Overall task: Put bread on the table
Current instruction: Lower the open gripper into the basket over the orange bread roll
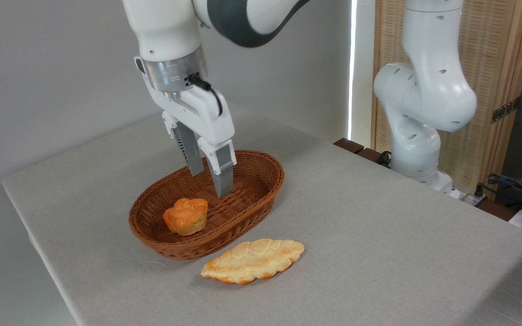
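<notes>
The bread, a small round orange-golden bun with a lobed top, lies inside the brown wicker basket, toward its near left end. The basket stands on the table, which is covered in light-grey cloth. My gripper hangs over the basket's middle, above and to the right of the bun. Its two fingers point down with a wide gap, open, and hold nothing. It does not touch the bun.
A long flat pale-golden leaf-shaped bread lies on the cloth just in front of the basket. The arm's white base stands at the table's far right, with cables beyond it.
</notes>
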`<state>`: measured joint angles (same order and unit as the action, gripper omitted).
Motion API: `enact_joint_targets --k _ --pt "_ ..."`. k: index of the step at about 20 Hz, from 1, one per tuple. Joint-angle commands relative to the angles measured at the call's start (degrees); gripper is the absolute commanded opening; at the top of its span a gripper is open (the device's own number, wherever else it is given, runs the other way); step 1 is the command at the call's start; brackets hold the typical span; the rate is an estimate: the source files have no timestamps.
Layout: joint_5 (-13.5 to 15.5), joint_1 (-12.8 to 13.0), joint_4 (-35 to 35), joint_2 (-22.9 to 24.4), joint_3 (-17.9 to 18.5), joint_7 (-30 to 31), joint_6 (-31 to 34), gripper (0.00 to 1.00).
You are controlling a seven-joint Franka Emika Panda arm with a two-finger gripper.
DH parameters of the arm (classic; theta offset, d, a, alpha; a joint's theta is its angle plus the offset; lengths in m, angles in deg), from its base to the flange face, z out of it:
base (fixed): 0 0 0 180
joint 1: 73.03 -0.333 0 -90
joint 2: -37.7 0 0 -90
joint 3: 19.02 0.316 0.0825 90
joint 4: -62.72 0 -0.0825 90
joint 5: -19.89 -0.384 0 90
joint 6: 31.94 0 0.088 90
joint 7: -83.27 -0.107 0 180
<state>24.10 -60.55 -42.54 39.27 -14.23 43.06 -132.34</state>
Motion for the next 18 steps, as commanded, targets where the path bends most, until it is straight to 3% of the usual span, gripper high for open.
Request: enact_joint_targets --k 1,9,18 --pt "0.7 3.2 -4.6 0.5 0.4 -0.2 -6.2 1.00" --pt "0.6 6.1 -7.3 -1.7 0.4 -0.1 -11.9 1.00" --pt "0.0 7.4 -7.2 -6.7 -0.5 -0.1 -16.8 1.00"
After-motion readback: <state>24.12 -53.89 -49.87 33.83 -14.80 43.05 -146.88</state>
